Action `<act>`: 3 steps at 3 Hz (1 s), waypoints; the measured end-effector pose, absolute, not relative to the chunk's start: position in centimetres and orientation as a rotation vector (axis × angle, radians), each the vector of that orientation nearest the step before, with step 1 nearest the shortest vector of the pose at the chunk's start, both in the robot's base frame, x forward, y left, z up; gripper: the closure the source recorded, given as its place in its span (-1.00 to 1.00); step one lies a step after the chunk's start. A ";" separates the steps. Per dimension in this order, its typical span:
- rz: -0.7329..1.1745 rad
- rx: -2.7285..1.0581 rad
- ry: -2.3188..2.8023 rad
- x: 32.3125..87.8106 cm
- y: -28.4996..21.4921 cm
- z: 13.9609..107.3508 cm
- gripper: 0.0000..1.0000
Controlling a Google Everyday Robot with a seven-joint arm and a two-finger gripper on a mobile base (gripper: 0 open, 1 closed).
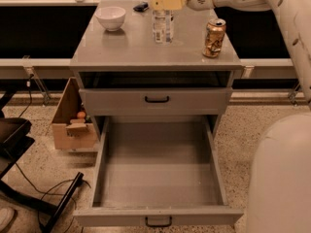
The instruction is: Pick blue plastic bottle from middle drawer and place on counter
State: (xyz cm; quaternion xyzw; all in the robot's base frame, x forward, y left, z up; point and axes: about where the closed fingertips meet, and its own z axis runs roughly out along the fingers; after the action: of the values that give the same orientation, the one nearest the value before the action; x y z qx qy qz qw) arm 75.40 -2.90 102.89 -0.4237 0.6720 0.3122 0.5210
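The blue plastic bottle [163, 25], clear with a pale label, stands upright at the back middle of the counter [131, 50]. My gripper [166, 0], with pale yellow fingers, is at the bottle's top and shut on its neck; the cap is hidden behind the fingers. The arm reaches in from the upper right. The middle drawer [158, 216] is pulled wide open below, and its inside holds nothing.
A gold drink can [214, 38] stands right of the bottle and a white bowl [111, 17] at the counter's back left, with a small black object [141, 6] behind. The upper drawer [155, 101] is shut. A cardboard box [73, 127] and a black chair base [43, 198] are on the floor at left.
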 end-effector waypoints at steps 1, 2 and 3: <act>0.667 -0.875 1.634 79.4 -2.4 103.4 1.00; 0.566 -0.740 1.693 83.2 -2.4 103.0 1.00; 0.506 -0.620 1.736 85.8 -2.9 101.8 1.00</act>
State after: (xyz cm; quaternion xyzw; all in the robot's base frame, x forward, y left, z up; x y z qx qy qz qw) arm 85.81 -2.92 101.80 -0.2649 0.7416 0.2163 0.5771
